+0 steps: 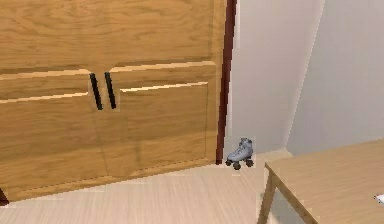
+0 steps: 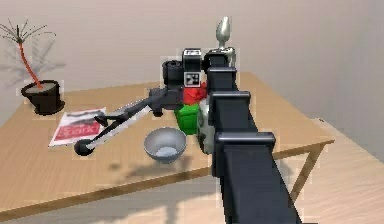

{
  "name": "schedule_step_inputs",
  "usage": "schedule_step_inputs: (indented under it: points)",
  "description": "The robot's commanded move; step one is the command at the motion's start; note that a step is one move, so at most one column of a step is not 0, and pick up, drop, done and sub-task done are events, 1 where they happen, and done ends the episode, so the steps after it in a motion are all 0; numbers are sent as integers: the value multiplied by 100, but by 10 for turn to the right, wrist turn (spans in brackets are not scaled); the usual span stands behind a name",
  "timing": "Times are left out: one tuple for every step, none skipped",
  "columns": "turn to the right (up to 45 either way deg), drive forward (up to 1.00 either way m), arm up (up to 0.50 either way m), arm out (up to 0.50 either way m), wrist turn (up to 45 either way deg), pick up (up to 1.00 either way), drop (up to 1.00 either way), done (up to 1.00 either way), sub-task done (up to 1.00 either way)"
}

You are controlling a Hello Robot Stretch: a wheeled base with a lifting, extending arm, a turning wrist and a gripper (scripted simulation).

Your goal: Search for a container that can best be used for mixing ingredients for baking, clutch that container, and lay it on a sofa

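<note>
The forward view gave cupboard doors and a roller skate, the arm side view the grey bowl on the surface near the fingers (whether they held anything was unclear).

**Simulated domestic interior: a furnished room of a house**

Forward view: a tall wooden cupboard with panelled double doors and dark handles stands on a pale plank floor. At 4 o'clock from the handles a roller skate rests by a plain pale wall, and a wooden table enters at 5 o'clock. Arm side view: a wooden tabletop carries household items, with a potted plant at 10 o'clock, a magazine just beside it and a grey bowl near the middle
</note>
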Motion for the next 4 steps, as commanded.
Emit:
schedule_step_inputs:
  points:
    - [0,0,0,0,450,0,0,0,0]
    - [0,0,0,0,150,0,0,0,0]
    - [0,0,-26,0,0,0,0,0,0]
    - [0,0,0,0,0,100,0,0,0]
